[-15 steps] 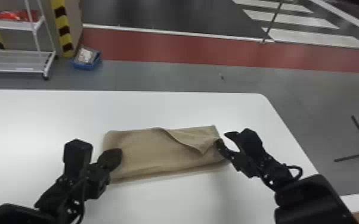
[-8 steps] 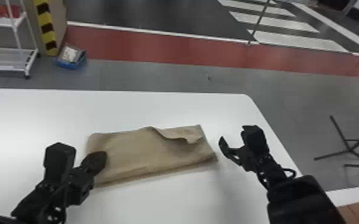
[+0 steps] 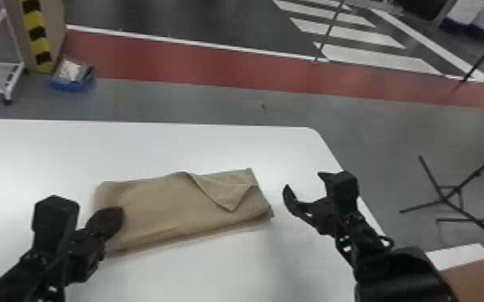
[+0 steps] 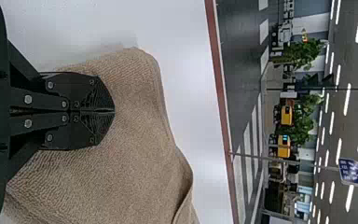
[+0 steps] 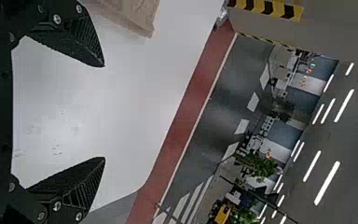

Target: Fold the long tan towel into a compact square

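My left end effector (image 3: 110, 219) was clenched at the left end of the towel (image 3: 165, 205). My right end effector (image 3: 304, 180) was released, spread near the other end. The towel lay folded on the bench (image 3: 92, 148), a flap turned over.

The right end effector (image 3: 304, 180) has left the tan towel (image 3: 152, 205) and now stands near it; the towel flap (image 3: 227, 190) facing that end effector, rumpled a moment ago, lies flatter.

Two black robot arms (image 3: 400, 277) made of many joined parts, box-shaped black housings (image 3: 55, 213), thin black looped cable (image 3: 390, 241), pointed black fingers (image 5: 70, 182) with fine ridges, small round silver screws (image 5: 57, 206)
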Action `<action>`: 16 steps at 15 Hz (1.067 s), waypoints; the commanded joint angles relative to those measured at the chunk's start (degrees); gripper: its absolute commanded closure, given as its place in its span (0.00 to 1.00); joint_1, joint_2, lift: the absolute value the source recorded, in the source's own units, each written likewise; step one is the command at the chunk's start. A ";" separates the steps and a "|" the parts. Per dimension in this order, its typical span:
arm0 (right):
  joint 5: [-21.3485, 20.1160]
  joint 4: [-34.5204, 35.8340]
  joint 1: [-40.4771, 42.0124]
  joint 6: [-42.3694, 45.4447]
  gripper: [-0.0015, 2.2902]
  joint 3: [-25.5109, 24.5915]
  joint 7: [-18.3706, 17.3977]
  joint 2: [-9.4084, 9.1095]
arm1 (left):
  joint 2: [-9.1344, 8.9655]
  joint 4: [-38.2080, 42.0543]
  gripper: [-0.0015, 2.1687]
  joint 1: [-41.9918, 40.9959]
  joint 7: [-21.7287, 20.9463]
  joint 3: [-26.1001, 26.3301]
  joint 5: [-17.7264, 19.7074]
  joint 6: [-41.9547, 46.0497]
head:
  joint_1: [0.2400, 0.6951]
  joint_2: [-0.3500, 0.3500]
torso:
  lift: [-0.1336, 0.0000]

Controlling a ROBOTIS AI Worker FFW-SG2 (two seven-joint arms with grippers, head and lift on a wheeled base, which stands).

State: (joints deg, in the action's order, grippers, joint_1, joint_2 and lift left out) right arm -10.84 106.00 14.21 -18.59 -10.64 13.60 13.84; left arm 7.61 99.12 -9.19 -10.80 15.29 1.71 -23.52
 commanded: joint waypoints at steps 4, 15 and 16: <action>4.42 12.21 4.59 -8.26 0.09 3.79 3.63 -0.75 | -0.23 -0.86 0.92 0.75 0.08 0.53 -0.04 0.00 | 1.00 0.09 | 0.08; 1.26 8.08 -1.47 -16.53 0.49 10.38 14.17 -0.75 | -0.23 -1.83 0.92 1.45 0.08 0.27 0.05 0.00 | 1.00 0.27 | 0.08; -0.59 8.08 -1.56 -16.53 0.37 10.90 13.91 -0.75 | -0.23 -1.83 0.92 1.45 0.08 0.44 0.05 0.00 | 1.00 0.27 | 0.08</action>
State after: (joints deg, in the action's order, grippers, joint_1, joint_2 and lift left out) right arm -9.57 114.02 12.66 -34.87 -0.27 27.68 13.10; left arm 7.39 97.31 -7.85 -10.72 15.51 1.73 -23.51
